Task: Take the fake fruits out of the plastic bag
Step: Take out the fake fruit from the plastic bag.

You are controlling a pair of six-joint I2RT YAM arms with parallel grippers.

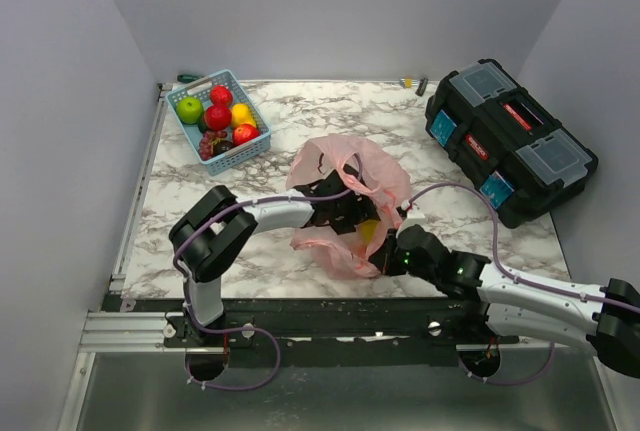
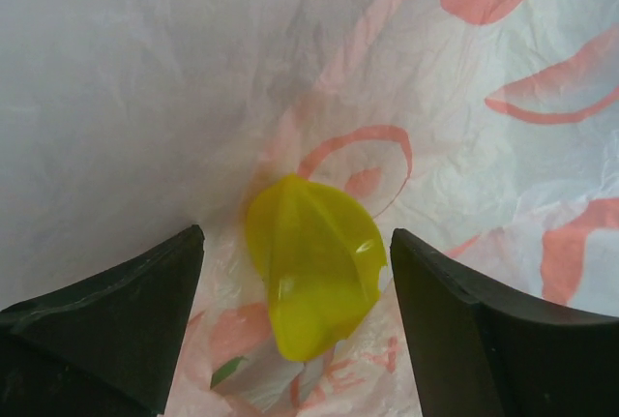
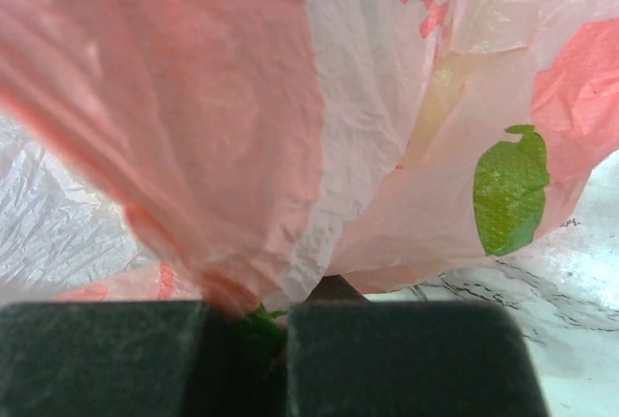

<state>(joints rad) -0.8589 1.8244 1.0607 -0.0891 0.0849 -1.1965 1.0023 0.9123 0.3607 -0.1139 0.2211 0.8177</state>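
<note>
Black-jointed, pale-grey-linked left arm (image 1: 215, 241) and right arm (image 1: 530, 299), thin purple cables (image 1: 494, 236), matte-black hand fingers (image 2: 116, 330).

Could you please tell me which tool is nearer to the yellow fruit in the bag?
Left. The left tool straddles the yellow fruit inside the plastic bag, open; the right tool pinches the bag film from outside.

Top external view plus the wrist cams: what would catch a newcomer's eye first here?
The pink plastic bag sits crumpled mid-table, and inside it the left gripper stands open either side of a yellow fruit, not touching it. The right gripper is shut on the bag's film. At the far left, a blue basket holds colourful fruits.
</note>
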